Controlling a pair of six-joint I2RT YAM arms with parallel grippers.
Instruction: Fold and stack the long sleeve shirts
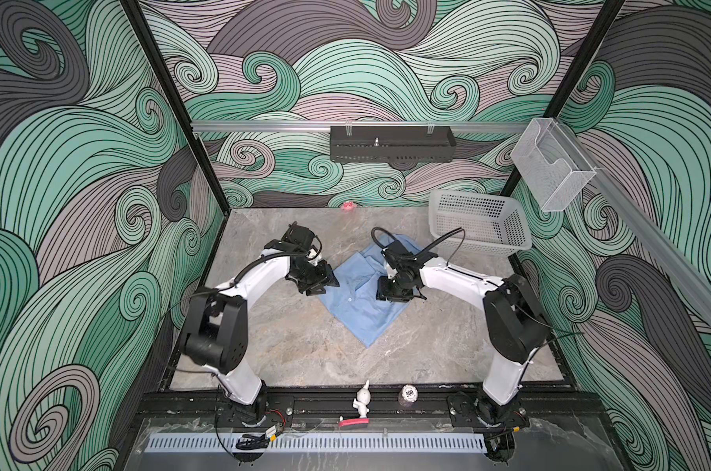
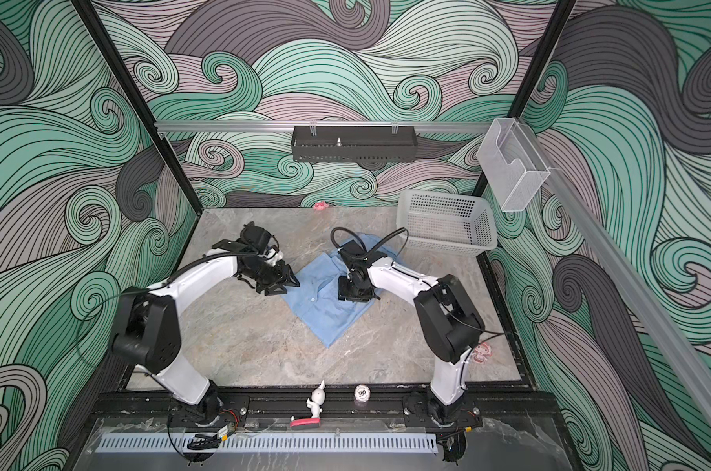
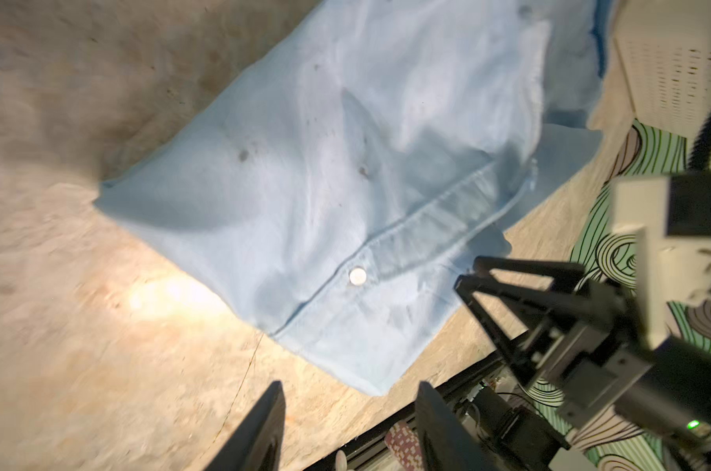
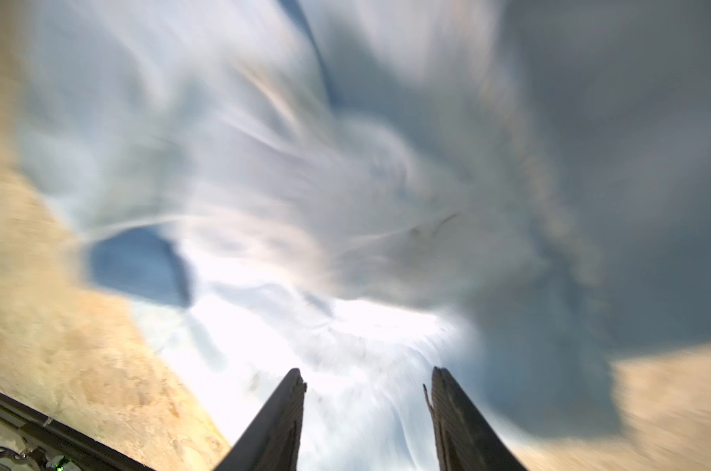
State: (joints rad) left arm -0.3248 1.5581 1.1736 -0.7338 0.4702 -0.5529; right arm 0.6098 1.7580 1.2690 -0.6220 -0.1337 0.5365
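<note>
Marbled grey surface [image 1: 288,350] between swirl-patterned walls carries everything. Your left claw [image 3: 351,385] hangs with its jaws apart and empty, just off the left edge of the light blue button-up shirt [image 1: 359,314]. Your right claw [image 4: 368,371] is also spread, low over the shirt's middle; the blur hides whether it touches. The shirt lies partly folded as a diamond at the surface's centre, one corner pointing near. Expect thin, limp, light cloth that slides and sags, so pinch doubled edges or the stitched button placket [image 3: 386,244], never a single layer. A white perforated basket [image 1: 504,232] stands far right, near the shirt's far corner.
</note>
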